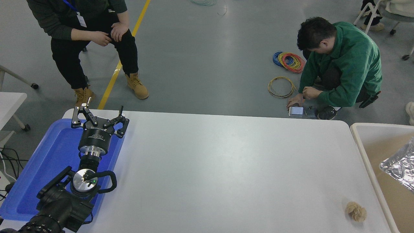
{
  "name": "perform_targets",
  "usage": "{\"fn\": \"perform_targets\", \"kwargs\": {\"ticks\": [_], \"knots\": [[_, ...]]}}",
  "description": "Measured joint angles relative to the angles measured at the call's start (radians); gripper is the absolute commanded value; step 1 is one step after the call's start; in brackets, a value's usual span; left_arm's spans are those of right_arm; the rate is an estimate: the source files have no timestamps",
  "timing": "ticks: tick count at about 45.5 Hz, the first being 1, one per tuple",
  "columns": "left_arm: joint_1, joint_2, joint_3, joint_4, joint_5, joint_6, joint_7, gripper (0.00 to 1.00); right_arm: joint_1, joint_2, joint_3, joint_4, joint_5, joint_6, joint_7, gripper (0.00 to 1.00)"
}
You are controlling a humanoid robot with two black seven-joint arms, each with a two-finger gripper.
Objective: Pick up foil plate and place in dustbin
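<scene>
My left tool (98,120) is parked over the blue plastic tray (42,168) at the table's (226,168) near-left corner, its fingers spread wide and holding nothing. My right arm is out of view. The foil plate (400,166) shows over the dustbin's (365,155) beige inside at the right edge, partly cut off. A tan paper ball (355,211) lies on the table beside the dustbin.

Even bright overhead light, soft shadows, glare on floor (207,45), sharp focus
</scene>
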Motion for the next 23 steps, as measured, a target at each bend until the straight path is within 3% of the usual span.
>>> {"fn": "perform_targets", "kwargs": {"ticks": [3, 7, 23], "knots": [[0.0, 0.0, 0.0, 0.0, 0.0, 0.0, 0.0, 1.0, -0.002, 0.0, 0.006, -0.001, 0.001, -0.001, 0.0, 0.74], [0.0, 0.0, 0.0, 0.0, 0.0, 0.0, 0.0, 1.0, -0.004, 0.0, 0.019, -0.002, 0.001, -0.002, 0.0, 0.96], [0.0, 0.0, 0.0, 0.0, 0.0, 0.0, 0.0, 1.0, 0.006, -0.026, 0.043, 0.004, -0.011, 0.003, 0.0, 1.0]]}}
